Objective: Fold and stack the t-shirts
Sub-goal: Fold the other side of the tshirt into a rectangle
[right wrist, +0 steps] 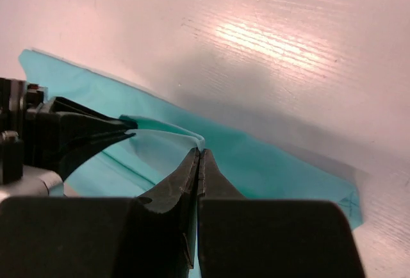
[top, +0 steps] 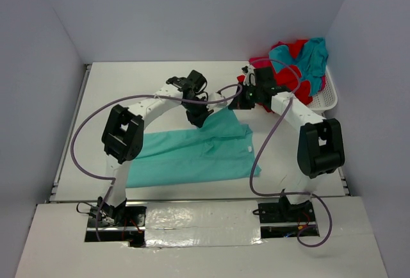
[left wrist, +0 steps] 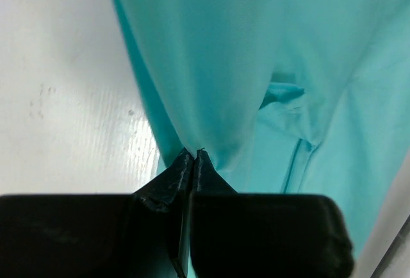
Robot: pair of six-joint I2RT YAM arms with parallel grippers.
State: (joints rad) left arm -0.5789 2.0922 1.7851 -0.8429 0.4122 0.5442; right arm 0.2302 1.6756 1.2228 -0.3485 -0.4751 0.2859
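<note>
Spread on the desk [top: 160, 79], the teal t-shirt [top: 192, 156] has its far edge pinched by the clenched left hand [left wrist: 193, 155] and right hand [right wrist: 199, 153].

Left end effector [top: 198, 117], upper centre of the frame, is pinched closed; right end effector [top: 239, 101], just right of it, is likewise closed.

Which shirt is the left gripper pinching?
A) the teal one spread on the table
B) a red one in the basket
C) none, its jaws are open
A: in its wrist view the left gripper is shut on a fold of the teal t-shirt.
</note>
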